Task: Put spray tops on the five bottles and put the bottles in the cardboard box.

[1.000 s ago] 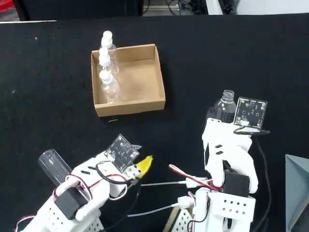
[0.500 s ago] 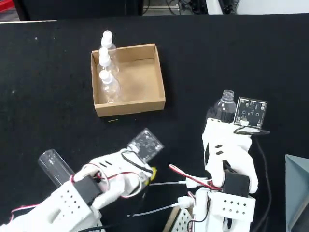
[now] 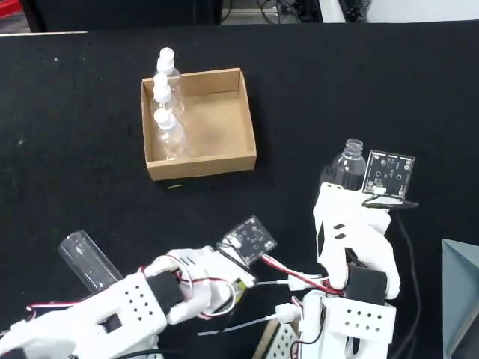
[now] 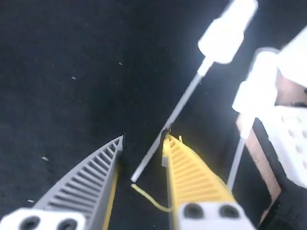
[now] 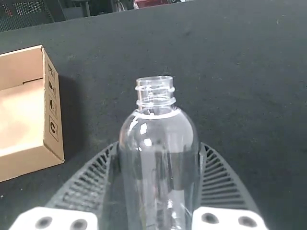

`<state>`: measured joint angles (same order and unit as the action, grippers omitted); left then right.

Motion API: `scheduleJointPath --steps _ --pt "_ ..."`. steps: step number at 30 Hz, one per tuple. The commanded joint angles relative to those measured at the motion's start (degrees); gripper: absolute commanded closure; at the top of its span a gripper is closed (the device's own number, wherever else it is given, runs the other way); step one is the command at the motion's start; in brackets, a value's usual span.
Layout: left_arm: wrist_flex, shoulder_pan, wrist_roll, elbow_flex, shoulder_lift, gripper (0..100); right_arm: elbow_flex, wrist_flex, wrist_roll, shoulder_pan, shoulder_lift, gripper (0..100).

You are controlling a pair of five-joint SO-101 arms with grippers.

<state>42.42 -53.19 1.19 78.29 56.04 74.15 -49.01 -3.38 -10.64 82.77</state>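
From above, the left pincer (image 3: pixel 238 287) sat low just beside two loose spray tops (image 3: pixel 293 283), whose thin tubes pointed toward it. A bare bottle (image 3: pixel 86 258) lay behind it, on the side away from the tops. The right pincer (image 3: pixel 340 179) carried an uncapped bottle (image 3: pixel 346 164) upright, and well ahead of both stood the cardboard box (image 3: pixel 202 166) with three capped bottles (image 3: pixel 168 131) along one wall. In the left wrist view, the left pincer (image 4: pixel 142 143) stood apart. The dip tube (image 4: pixel 165 129) of the nearer spray top (image 4: pixel 223 33) ran in between its tips, close against the yellow finger (image 4: pixel 192 184), and the second top (image 4: pixel 256 91) lay just outside that finger. In the right wrist view, the right pincer (image 5: pixel 158 146) was clamped on the uncapped bottle (image 5: pixel 158 120) at its body, the open neck free above the tips. The step looked to be picking up a top. The tube seemed too slender to hold firmly, so the pincer would do better to advance and close on the head, leaving the tube free to thread into the neck.
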Motion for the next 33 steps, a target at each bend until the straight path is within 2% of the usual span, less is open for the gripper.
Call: scheduleJointPath --steps 1,17,21,27,33 --pt "-0.79 -3.12 2.64 -5.14 -3.52 88 -2.77 2.02 -0.53 -1.32 1.63 86.7" --pt "-0.26 -2.95 2.90 -13.23 -21.45 89 -2.77 2.02 -0.53 -1.32 1.63 86.7" --pt "2.99 -2.95 2.81 -16.04 -22.59 97 -2.77 2.02 -0.44 -1.32 1.63 86.7" --pt "5.10 -2.86 2.81 -16.92 -22.59 97 -2.77 2.02 -0.35 -1.32 1.63 86.7" --pt "10.02 4.09 2.81 -19.47 -22.59 97 -2.77 2.02 -0.35 -1.32 1.63 86.7"
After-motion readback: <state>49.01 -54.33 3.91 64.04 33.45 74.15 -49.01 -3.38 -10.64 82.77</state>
